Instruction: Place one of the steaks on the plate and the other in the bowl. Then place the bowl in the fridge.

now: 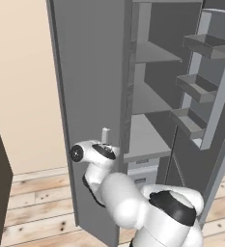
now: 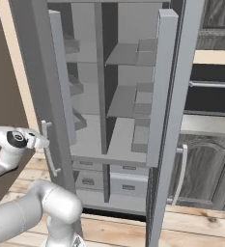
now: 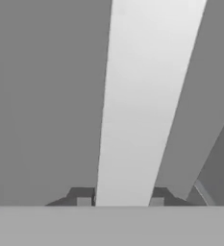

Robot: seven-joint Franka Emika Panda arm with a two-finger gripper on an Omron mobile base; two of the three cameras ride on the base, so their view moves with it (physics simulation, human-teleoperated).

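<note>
Tall plain grey fridge (image 2: 128, 96), both doors swung open ahead of the base; end effector (image 3: 119, 202) closed narrowly on the left door's slim, rigid, smooth light handle (image 3: 142, 96), the natural hold for a heavy hinged panel.

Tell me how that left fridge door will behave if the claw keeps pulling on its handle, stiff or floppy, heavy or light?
The fridge door is a tall flat slab with racks inside, so it probably stays stiff and swings on its hinge. It looks heavy for a pull. Its handle is a smooth pale bar between the claw tips, so it might slip.
</note>
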